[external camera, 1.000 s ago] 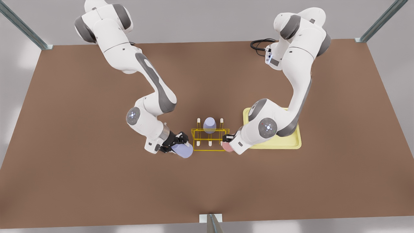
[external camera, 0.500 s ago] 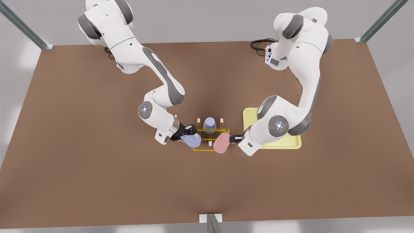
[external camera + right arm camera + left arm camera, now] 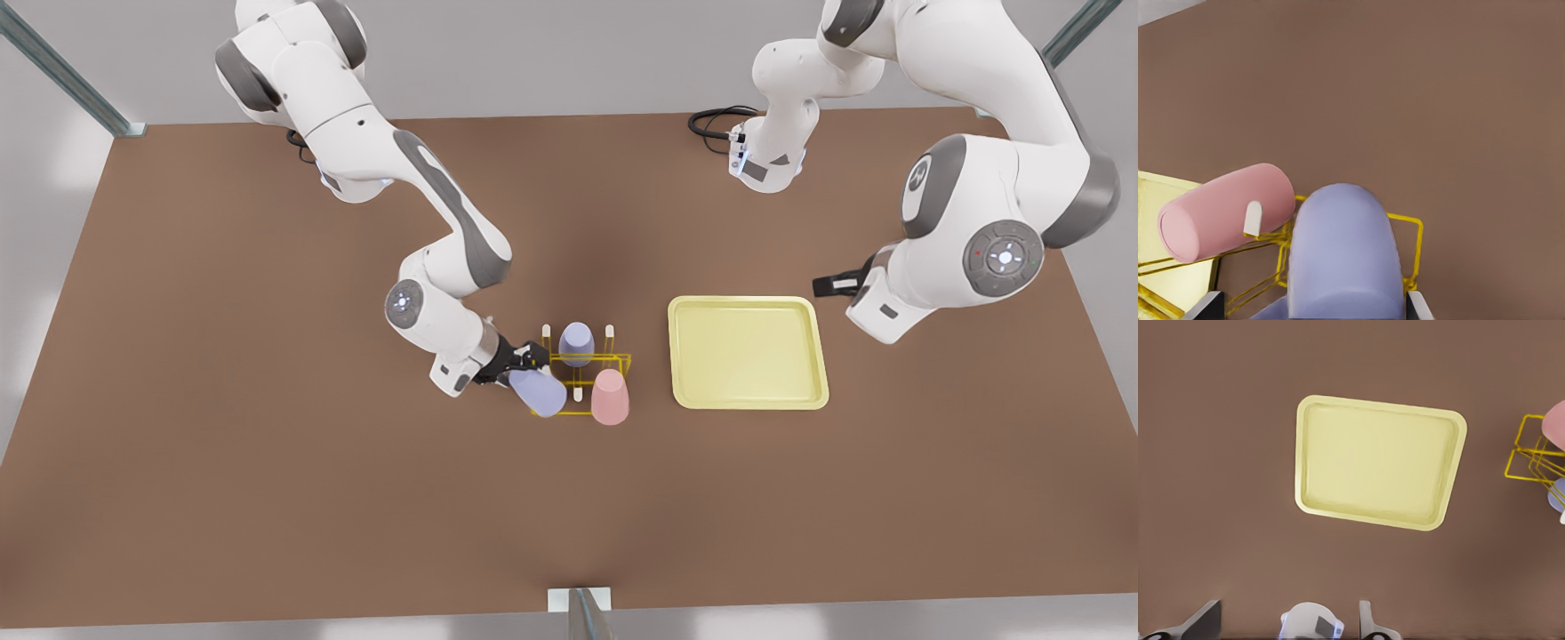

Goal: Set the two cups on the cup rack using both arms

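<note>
Three smooth, tapered, handleless plastic cups are being shown: two pale lavender and one pale pink. One lavender cup (image 3: 537,392) is being pinched between the fingers of the right gripper (image 3: 518,364), its rounded body tilted over the near corner of the cup rack (image 3: 582,378) on the front view's left; in the right wrist view this held cup (image 3: 1341,257) is lying straight ahead of the two dark fingertips. Just beyond the gripper, the pink cup (image 3: 611,396) is being carried upside down on a peg at the rack's near corner on the front view's right, free of any gripper. The second lavender cup (image 3: 576,344) is sitting inverted on a peg in the far row.

The rack is a thin bright-yellow wire frame with short cream-white rounded pegs; not all pegs can be counted, since cups are covering some.

The left gripper (image 3: 834,284) is being held well away from the rack, raised beyond the far side of one flat pale-yellow rectangular tray (image 3: 747,352) with rounded corners. In the left wrist view its fingertips are spread apart, nothing between them, above the matte brown table (image 3: 1218,453).
</note>
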Available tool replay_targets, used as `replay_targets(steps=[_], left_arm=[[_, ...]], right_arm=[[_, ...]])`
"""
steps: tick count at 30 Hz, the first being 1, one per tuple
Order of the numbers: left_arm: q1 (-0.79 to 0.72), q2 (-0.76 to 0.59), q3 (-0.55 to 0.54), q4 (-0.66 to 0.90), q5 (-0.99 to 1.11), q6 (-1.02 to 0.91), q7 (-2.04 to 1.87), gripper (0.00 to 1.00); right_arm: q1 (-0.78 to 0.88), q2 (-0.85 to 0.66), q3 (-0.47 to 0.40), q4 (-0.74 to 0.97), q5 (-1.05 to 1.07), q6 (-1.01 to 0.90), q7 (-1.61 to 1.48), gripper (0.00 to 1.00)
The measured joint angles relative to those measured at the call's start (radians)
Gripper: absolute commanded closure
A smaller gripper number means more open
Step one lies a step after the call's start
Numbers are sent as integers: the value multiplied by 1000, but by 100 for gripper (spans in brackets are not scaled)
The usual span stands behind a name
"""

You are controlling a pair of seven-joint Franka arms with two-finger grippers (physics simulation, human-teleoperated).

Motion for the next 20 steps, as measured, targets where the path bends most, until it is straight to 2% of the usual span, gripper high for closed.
replay_targets(steps=[4,7,9,11,12,14,17,20], left_arm=[[8,13,0,-4,-1,-43,49,0],[8,15,0,-6,-2,-61,79,0],[11,15,0,-9,-2,-69,97,0],[11,15,0,-10,-2,-74,113,0],[11,15,0,-11,-2,-76,120,0],[11,16,0,-14,-2,-79,133,0],[11,16,0,-18,-2,-83,151,0],[11,15,0,-18,-2,-85,166,0]], right_arm=[[-39,-6,-4,98,0,-37,13,0],[-154,-10,-10,223,-42,-148,21,0],[-256,-15,-12,296,-207,-272,16,0],[-431,-14,-12,316,-403,-380,-14,0],[-524,-34,-13,325,-460,-426,-32,0],[-607,-130,-12,313,-520,-530,-56,0],[-617,-312,-5,249,-558,-672,-78,0],[-614,-354,-2,243,-576,-779,-88,0]])
